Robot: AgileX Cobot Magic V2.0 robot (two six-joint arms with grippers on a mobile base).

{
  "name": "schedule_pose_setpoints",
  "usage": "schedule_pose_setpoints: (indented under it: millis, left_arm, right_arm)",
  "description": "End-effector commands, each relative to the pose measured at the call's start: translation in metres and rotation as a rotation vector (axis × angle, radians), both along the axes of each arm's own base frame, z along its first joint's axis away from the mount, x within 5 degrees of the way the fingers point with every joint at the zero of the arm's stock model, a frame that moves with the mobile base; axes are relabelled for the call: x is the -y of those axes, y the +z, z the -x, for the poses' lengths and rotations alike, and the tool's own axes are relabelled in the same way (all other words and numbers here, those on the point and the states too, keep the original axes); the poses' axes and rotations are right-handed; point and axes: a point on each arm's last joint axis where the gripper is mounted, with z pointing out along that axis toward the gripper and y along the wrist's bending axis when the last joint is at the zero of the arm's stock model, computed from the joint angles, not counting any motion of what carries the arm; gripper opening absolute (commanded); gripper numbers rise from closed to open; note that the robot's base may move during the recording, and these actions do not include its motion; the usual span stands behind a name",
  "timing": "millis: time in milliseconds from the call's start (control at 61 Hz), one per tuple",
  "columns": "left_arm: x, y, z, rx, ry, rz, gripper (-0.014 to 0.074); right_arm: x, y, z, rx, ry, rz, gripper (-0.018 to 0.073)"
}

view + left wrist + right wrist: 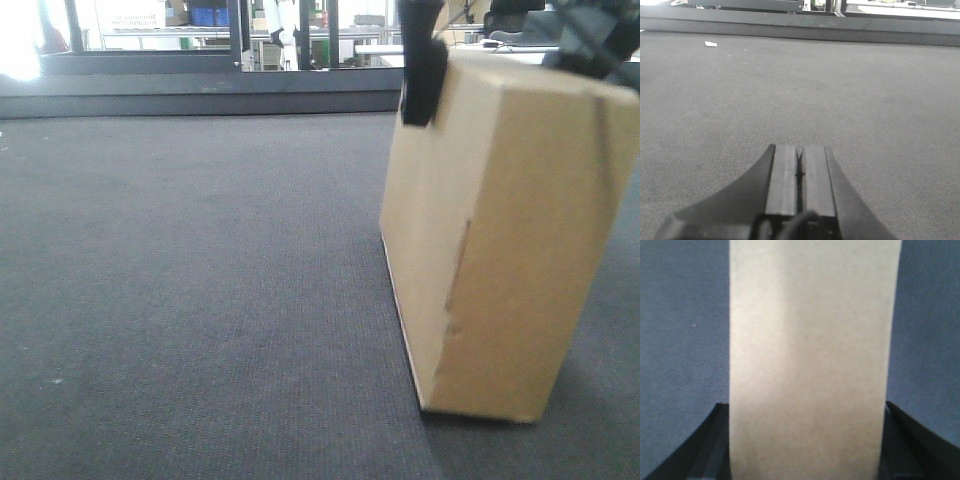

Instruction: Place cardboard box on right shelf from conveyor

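The conveyor [200, 300] fills every view, a dark ribbed belt running back to its raised edge rail [200, 100]. The right shelf appears in no view, so you will have to find it before you swing.

The cardboard box [500, 250] stands on its narrow edge at the right of the belt, leaning slightly. Its lower edge rests on the belt.

Your right gripper [505, 85] straddles the box's top edge, one of its fingers [425, 75] flat on the near face. The wrist view shows the jaws pressed to both broad faces, pinching the slab. The grip sits high on a tall, flat load, so lift straight up first, slowly, and expect the box to pivot if you turn fast.

Your left gripper [800, 160] hovers low over bare belt, pads pressed together and holding nothing; keep it out of the carry path.

A vertical crease [458, 270] marks the near face, hinting at soft board, so do not over-squeeze.
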Motion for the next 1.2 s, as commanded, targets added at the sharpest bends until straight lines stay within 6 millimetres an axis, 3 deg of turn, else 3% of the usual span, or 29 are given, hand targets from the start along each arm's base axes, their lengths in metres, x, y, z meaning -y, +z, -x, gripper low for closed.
schedule_pose_setpoints:
  millis: [0,148,361,639,820,1180]
  left_arm:
    - [-0.001,0.006,0.000,0.084,0.006,0.012,-0.0116]
    - [-0.001,0.006,0.000,0.084,0.006,0.012,-0.0116]
    - [-0.001,0.006,0.000,0.084,0.006,0.012,-0.0116]
    - [-0.001,0.006,0.000,0.084,0.006,0.012,-0.0116]
    - [-0.001,0.006,0.000,0.084,0.006,0.012,-0.0116]
    - [-0.001,0.006,0.000,0.084,0.006,0.012,-0.0116]
  right_arm:
    - [0.016,0.040,0.007,0.172,0.032,-0.057,0.0048]
    - [0.043,0.058,0.012,0.294,0.081,-0.032,0.0048]
    - [0.090,0.067,0.027,0.542,0.121,0.010,0.0048]
    - [0.147,0.053,0.061,0.858,-0.058,0.077,0.0048]
    - [0.162,0.040,0.089,1.028,-0.151,0.106,0.0048]
    - [0.163,0.007,0.156,1.222,-0.178,0.103,0.0048]
